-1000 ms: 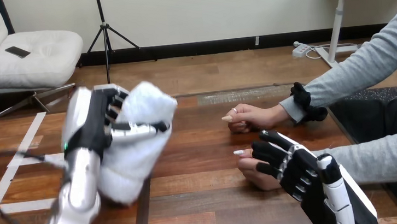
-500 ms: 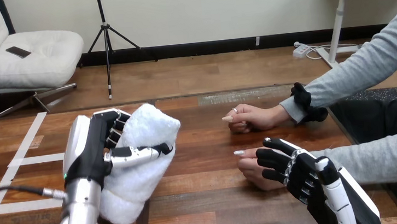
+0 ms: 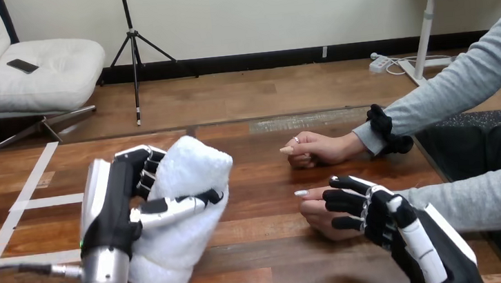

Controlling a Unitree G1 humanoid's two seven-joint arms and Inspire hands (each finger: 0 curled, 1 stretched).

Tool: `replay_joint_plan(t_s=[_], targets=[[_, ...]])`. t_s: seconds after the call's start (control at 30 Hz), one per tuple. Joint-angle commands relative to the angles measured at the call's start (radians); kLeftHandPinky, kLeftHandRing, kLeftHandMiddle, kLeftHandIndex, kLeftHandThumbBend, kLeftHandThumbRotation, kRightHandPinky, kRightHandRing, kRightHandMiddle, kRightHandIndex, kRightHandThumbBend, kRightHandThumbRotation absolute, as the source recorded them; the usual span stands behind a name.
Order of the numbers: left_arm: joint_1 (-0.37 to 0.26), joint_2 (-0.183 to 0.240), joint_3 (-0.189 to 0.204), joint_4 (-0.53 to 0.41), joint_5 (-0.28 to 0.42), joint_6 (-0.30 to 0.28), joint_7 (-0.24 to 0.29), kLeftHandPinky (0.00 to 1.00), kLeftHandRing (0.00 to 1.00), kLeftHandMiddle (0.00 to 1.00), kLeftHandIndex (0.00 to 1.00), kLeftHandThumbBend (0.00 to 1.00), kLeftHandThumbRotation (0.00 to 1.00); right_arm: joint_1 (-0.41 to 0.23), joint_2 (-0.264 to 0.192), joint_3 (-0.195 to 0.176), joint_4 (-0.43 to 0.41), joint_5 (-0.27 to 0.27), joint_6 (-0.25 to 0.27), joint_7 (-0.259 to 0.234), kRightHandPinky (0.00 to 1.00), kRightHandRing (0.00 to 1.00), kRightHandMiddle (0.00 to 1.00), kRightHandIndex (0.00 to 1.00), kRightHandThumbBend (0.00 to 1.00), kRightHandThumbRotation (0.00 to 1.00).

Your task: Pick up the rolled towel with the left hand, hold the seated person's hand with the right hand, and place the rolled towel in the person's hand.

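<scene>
L hand (image 3: 121, 204) has fingers & thumb curled tight round the fluffy white rolled towel (image 3: 187, 213), holding it tilted over the brown wooden table (image 3: 265, 254), left of centre, well apart from the person; R hand (image 3: 388, 220) lies over the person's nearer hand (image 3: 315, 213), fingers near-straight & spread, not closed round it; person's farther hand (image 3: 316, 149) rests on the table beyond, loosely curled.
</scene>
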State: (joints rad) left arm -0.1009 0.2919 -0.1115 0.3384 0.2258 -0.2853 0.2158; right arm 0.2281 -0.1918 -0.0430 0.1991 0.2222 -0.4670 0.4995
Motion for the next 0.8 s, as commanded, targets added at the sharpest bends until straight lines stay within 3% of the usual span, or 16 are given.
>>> replay_joint_plan(t_s=[0.0,0.27,0.77], targets=[[0.039,-0.038,0.056,-0.284,-0.055,-0.086,0.000,0.31,0.35,0.39,0.40,0.67,0.00,-0.226,-0.047,-0.046,0.052,-0.039,-0.107,-0.020,0.78,0.83,0.82,0.82,0.73,0.96],[0.072,-0.048,0.057,-0.318,-0.078,-0.101,-0.009,0.31,0.35,0.39,0.40,0.66,0.00,-0.273,-0.073,-0.050,0.101,-0.081,-0.143,-0.039,0.75,0.81,0.81,0.81,0.71,0.96],[0.082,-0.064,0.071,-0.352,-0.086,-0.096,-0.023,0.31,0.36,0.39,0.40,0.65,0.00,-0.356,-0.113,-0.054,0.182,-0.097,-0.177,-0.057,0.76,0.81,0.81,0.81,0.65,0.96]])
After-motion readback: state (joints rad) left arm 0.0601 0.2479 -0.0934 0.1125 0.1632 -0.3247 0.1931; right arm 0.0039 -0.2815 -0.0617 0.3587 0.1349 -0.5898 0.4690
